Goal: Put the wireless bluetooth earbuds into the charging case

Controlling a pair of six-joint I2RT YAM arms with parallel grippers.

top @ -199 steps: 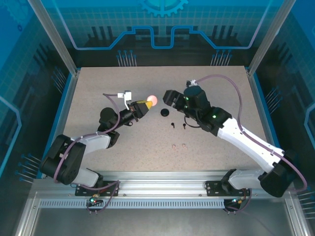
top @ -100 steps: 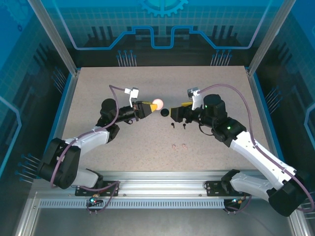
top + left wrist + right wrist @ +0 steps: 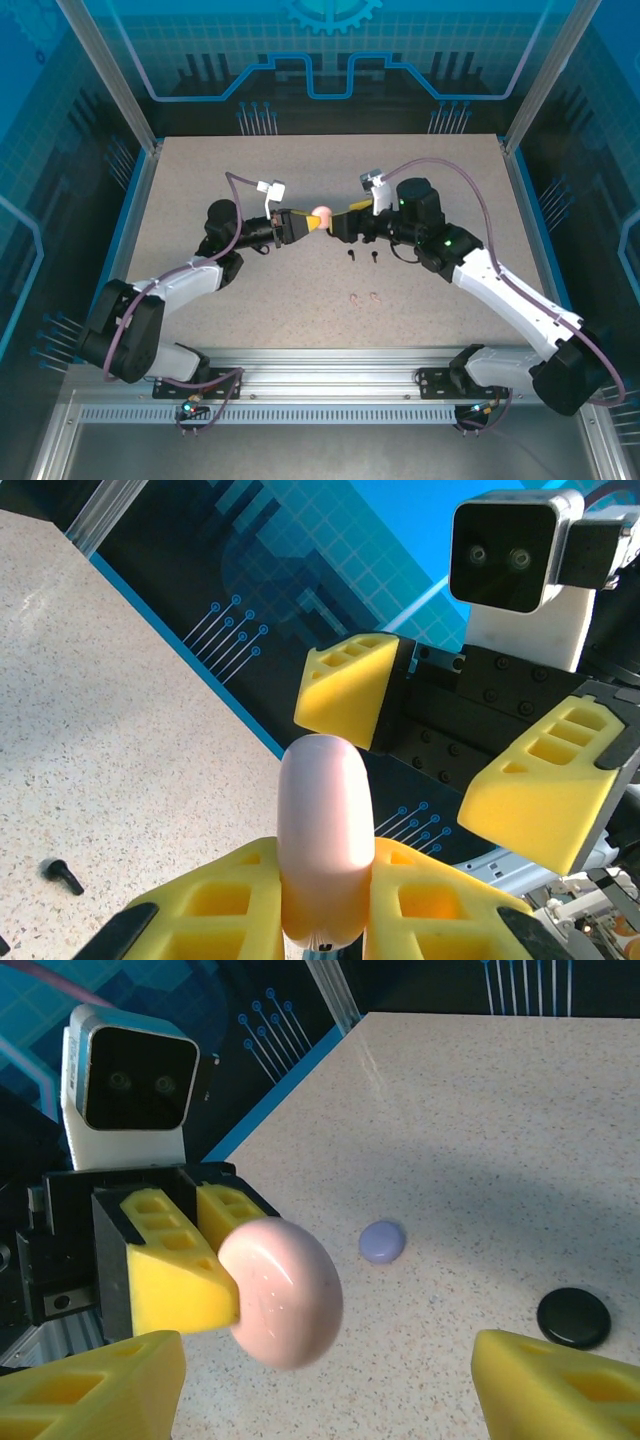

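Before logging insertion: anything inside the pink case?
Hidden: the pink case is closed, clamped in the left gripper. Two pink earbuds lie out on the table.

Speckled beige tabletop [image 3: 290, 320] w/ blue circuit-print panels [image 3: 330, 60] behind & alu rail [image 3: 330, 385] in front.

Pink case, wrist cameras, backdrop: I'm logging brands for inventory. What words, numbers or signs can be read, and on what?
None readable. The pink case is plain; the white camera housing bears no label; the blue backdrop carries a gear emblem and circuit lines, no words.
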